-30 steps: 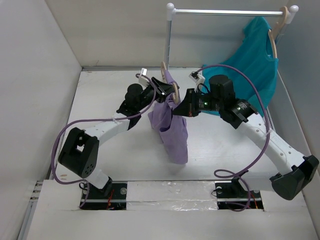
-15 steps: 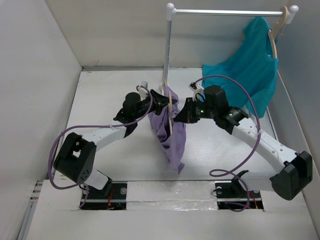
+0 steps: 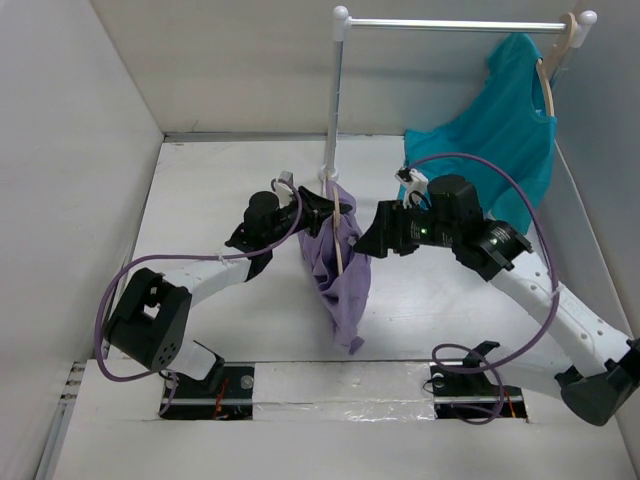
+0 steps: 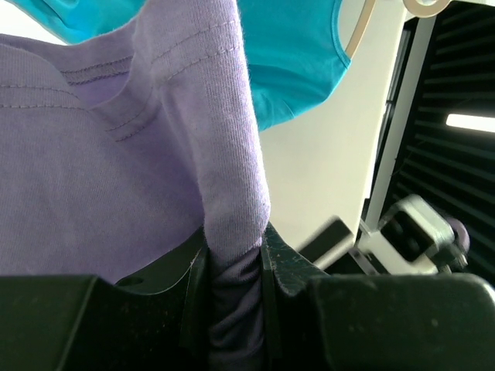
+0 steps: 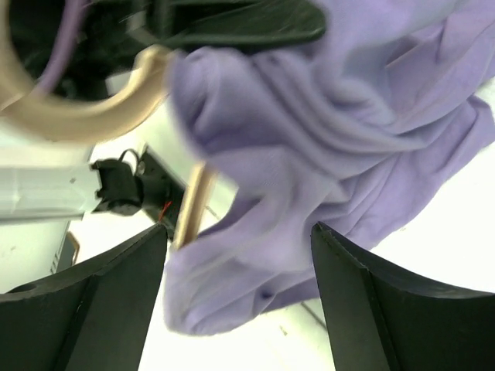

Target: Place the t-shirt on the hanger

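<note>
My left claw (image 4: 234, 263) is pinching a fold of the lavender t-shirt (image 3: 348, 275), holding it up above the worktop (image 3: 200, 190) with the wooden hanger (image 5: 191, 210) partly inside. My right claw (image 5: 238, 255) is gaping wide beside the cloth, gripping nothing.

Two t-shirts: one lavender t-shirt (image 3: 346, 280), one teal t-shirt (image 3: 500, 130). Two wooden hangers: one hanger (image 3: 338, 252) inside the lavender garment, one second hanger (image 3: 549, 85) on the garment rail (image 3: 450, 24), of which there is one. Two claws: left claw (image 3: 325, 206), right claw (image 3: 366, 238). One tabletop (image 3: 210, 180).
</note>
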Controlling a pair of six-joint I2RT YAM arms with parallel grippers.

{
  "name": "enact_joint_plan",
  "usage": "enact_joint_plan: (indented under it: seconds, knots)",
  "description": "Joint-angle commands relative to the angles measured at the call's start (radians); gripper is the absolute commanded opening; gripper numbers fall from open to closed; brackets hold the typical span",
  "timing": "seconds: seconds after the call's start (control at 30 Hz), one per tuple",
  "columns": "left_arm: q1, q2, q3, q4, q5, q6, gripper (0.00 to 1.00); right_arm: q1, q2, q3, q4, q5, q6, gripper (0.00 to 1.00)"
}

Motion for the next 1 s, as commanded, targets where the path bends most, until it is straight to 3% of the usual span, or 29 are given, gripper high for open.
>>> enact_joint_plan:
  seconds: [0.0,0.03,0.13,0.2,0.4,0.53,0.67,0.9,0.93,0.97]
  knots:
    - [0.014,-0.026,0.020,0.081,0.009,-0.044,0.00,0.051,-0.038,0.083,-0.138,0.024,-0.038,0.80]
    - [0.014,-0.022,0.026,0.081,0.006,-0.049,0.00,0.064,-0.035,0.089,-0.151,0.025,-0.044,0.79]
    - [0.025,0.006,0.060,0.083,0.008,-0.062,0.00,0.131,-0.017,0.095,-0.169,0.028,-0.050,0.55]
    - [0.025,0.015,0.079,0.077,-0.012,-0.069,0.00,0.169,-0.006,0.107,-0.165,0.047,-0.046,0.52]
    - [0.025,0.011,0.097,0.038,-0.047,-0.099,0.00,0.294,0.058,0.132,-0.145,0.172,-0.018,0.64]
    - [0.025,-0.008,0.094,0.008,-0.083,-0.119,0.00,0.349,0.092,0.153,-0.136,0.292,0.017,0.63]
    - [0.003,-0.008,0.103,-0.015,-0.080,-0.122,0.00,0.401,0.126,0.196,-0.154,0.524,0.055,0.56]
    - [0.003,-0.031,0.100,-0.060,-0.095,-0.090,0.00,0.410,0.166,0.210,-0.194,0.619,0.062,0.22]
    - [0.003,-0.034,0.102,-0.060,-0.095,-0.090,0.00,0.410,0.169,0.207,-0.200,0.625,0.053,0.08]
    - [0.003,-0.035,0.102,-0.060,-0.093,-0.086,0.00,0.410,0.172,0.207,-0.209,0.636,0.046,0.04]
